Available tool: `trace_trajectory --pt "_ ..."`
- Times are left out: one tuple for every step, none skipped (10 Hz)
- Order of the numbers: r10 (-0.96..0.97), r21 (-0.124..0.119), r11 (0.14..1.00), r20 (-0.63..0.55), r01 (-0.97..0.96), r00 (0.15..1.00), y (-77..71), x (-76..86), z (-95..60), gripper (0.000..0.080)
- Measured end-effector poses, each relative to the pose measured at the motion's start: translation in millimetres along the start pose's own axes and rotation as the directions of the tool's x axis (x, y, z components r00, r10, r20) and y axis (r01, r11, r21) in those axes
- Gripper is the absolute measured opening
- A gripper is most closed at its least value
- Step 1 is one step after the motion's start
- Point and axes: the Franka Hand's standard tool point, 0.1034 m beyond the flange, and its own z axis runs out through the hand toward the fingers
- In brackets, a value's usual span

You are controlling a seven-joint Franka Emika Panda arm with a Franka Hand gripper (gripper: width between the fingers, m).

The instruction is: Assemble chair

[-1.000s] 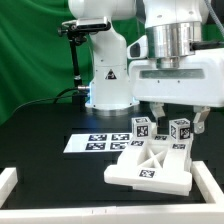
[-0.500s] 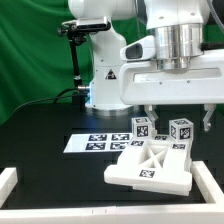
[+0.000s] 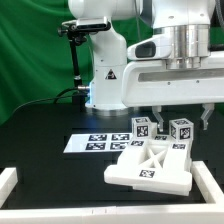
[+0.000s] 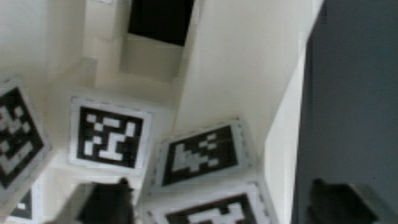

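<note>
The chair (image 3: 150, 163) is a white structure of joined slabs lying on the black table, right of centre in the exterior view. Two tagged blocks stand on its far side, a left block (image 3: 142, 129) and a right block (image 3: 180, 130). My gripper (image 3: 181, 113) hangs open just above the right block, one finger on each side of it, holding nothing. In the wrist view the gripper (image 4: 222, 203) shows dark fingertips (image 4: 103, 203) either side of a tagged white block (image 4: 217, 208), with more tagged chair faces (image 4: 111, 132) beyond.
The marker board (image 3: 93, 142) lies flat at the exterior view's left of the chair. A white rail (image 3: 90, 217) borders the table's near edge and left corner. The arm's white base (image 3: 106, 80) stands behind, with a black stand (image 3: 76, 50) beside it.
The hand has shifted a little toward the exterior view's right above the blocks. The chair parts have not moved.
</note>
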Motion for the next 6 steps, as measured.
trace_trajectory --pt "0.070 0.000 0.998 0.000 -0.070 0.998 0.1 0.0 0.0 0.0394" --pt "0.137 0.000 0.991 -0.004 -0.137 0.991 5.1 5.3 1.0 0.0284" --pt "0.229 -0.001 0.973 -0.034 -0.229 0.973 23.9 29.9 1.4 0.0284" --pt "0.420 0.013 0.907 -0.058 -0.420 0.906 26.4 32.7 3.3 0.0284" --pt "0.538 0.031 0.843 -0.054 -0.537 0.841 23.2 30.8 3.2 0.0284" --pt "0.642 0.047 0.767 -0.044 -0.640 0.765 23.1 31.4 2.8 0.0284"
